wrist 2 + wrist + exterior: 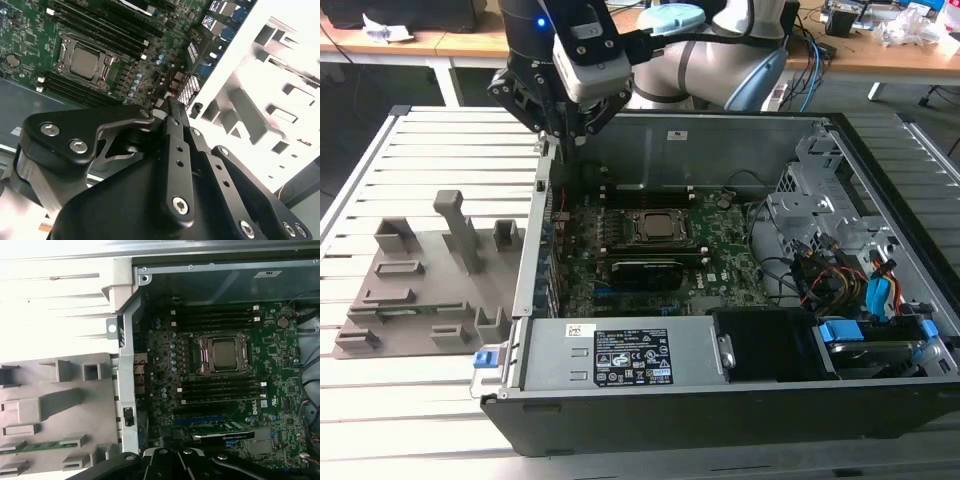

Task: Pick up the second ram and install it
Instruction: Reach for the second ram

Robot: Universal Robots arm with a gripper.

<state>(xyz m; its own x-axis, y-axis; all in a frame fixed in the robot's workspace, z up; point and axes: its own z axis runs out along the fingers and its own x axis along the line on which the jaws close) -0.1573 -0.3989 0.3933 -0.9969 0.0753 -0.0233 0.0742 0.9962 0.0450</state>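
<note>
Lying flat in a slot of the grey holder tray (pixel 95 405), the second ram (pixel 40 446) rests on the slatted table (pixel 430 140), just beside the open computer case (pixel 720 135) on the exterior view's left. You have the claw (pixel 565 138) hovering over the case wall nearest the tray, well apart from the ram, fingers pressed together on nothing. Below it, the motherboard (pixel 280 370) carries the CPU socket (pixel 222 354) between dark memory slots.
</note>
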